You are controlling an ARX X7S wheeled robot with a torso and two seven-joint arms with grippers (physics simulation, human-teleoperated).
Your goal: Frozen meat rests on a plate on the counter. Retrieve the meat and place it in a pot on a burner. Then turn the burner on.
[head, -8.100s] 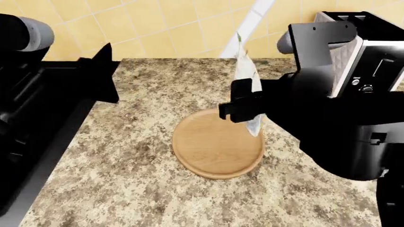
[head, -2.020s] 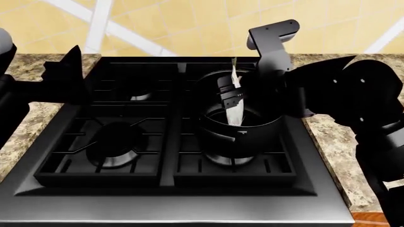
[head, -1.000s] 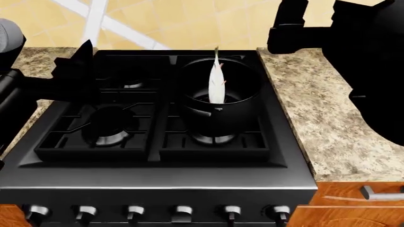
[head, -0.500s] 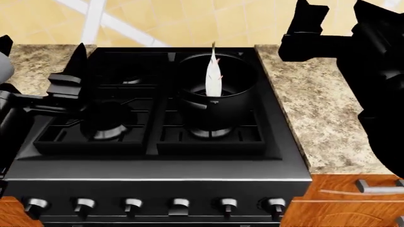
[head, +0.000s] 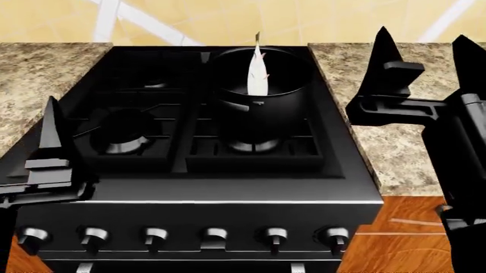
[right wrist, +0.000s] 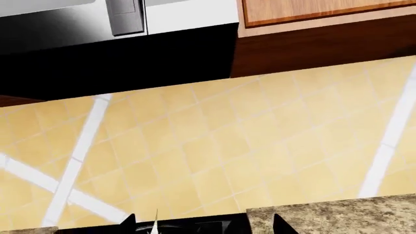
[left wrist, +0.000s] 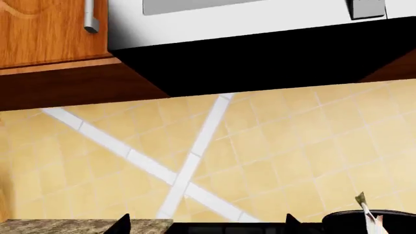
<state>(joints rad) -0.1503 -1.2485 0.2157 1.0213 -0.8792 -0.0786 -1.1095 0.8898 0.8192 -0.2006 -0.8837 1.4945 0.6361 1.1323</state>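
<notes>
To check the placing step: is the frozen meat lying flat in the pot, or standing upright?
Standing upright. The frozen meat is on end inside the pot, its pointed tip above the rim.

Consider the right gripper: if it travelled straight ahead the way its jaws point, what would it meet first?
Probably the yellow tiled back wall; the right gripper faces it above the speckled granite counter, though depth is unclear.

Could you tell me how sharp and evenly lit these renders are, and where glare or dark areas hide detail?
Head view: sharp, evenly lit; the pot and burner merge into black, the frozen meat stands out pale, faint sheen on the stove's front edge. Left wrist view: sharp tiles, black underside above. Right wrist view: likewise, no blur.
</notes>
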